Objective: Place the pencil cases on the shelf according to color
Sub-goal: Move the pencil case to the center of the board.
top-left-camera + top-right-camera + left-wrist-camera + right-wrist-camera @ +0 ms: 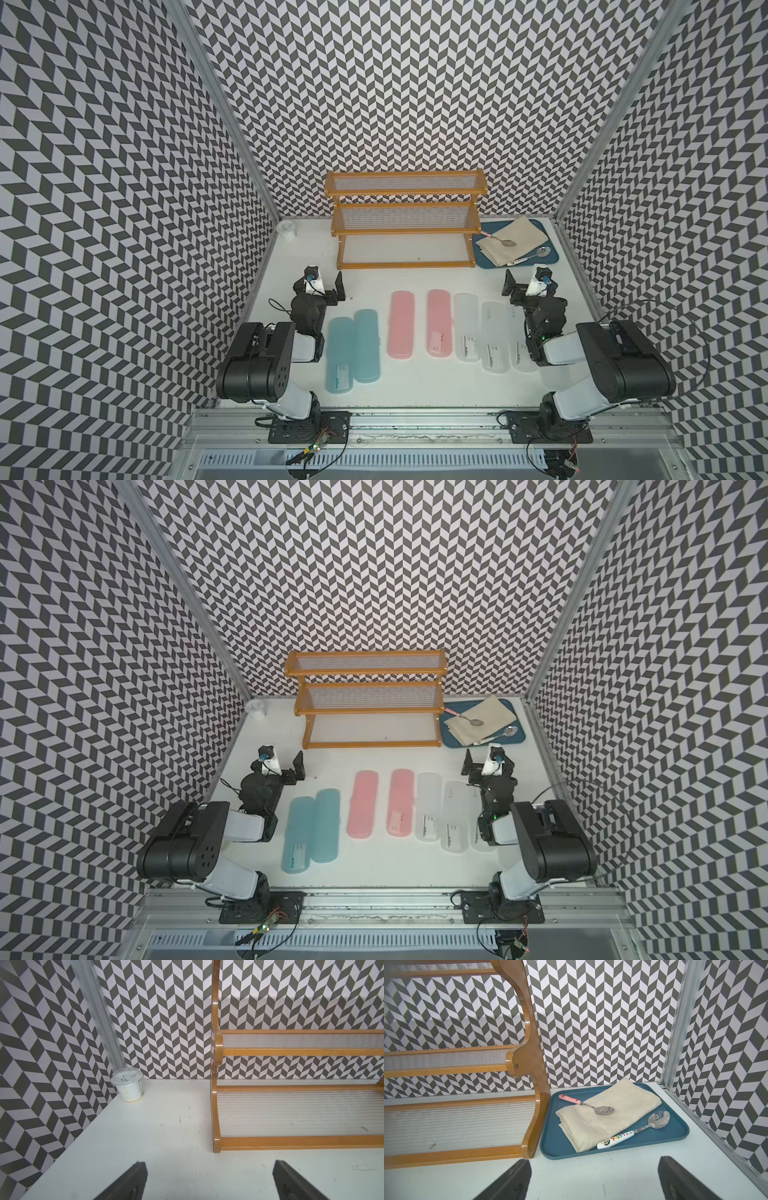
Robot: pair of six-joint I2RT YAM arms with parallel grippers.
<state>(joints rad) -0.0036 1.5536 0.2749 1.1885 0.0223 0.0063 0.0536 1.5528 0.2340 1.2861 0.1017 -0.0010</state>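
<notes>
**Step in hand:** start of sorting; no case is on the shelf yet.

1. The shelf (403, 264) stands at the far side of the tabletop (415, 386). All 3 tiers are bare.
2. The pencil cases lie flat on the near half, long axes running near to far: 2 teal cases (366, 345) at left, 2 pink cases (401, 324) in the middle, white cases (467, 326) at right (3 show plainly; the right arm hides the rest).
3. The left gripper (209, 1162) and right gripper (594, 1159) hover between the cases and the shelf, jaws spread wide and holding nothing.

**Next move (judged):** give each colour 1 tier. Lower the jaws across a case's narrow width, close, lift, and turn it lengthwise along the tier. The teal pair lies close together, so the outer case looks easier to reach.
</notes>
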